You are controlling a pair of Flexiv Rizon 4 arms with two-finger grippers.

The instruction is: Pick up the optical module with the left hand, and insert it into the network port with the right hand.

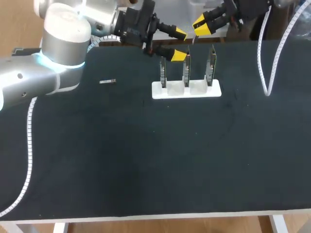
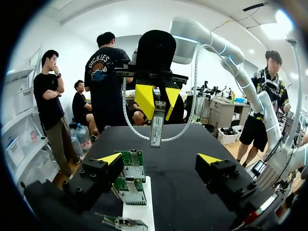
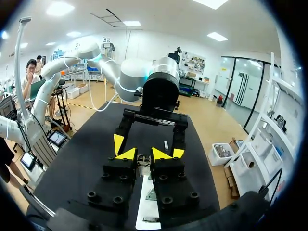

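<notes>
Handover looks done: slim silver-grey optical module [image 2: 157, 127] hangs clamped in right claw [image 1: 204, 25], up over far edge of black surface [image 1: 146, 160], near the white plastic rack [image 1: 186, 91] w/ upright green circuit boards [image 2: 131, 174]. Left claw [image 1: 179, 44] is spread wide, empty, facing the right one close by. Step in hand, I'd say: insertion. Next move needs module lined up w/ a board's port & pushed in straight. Ports too small to make out. Left arm prob. should clear off first.
</notes>
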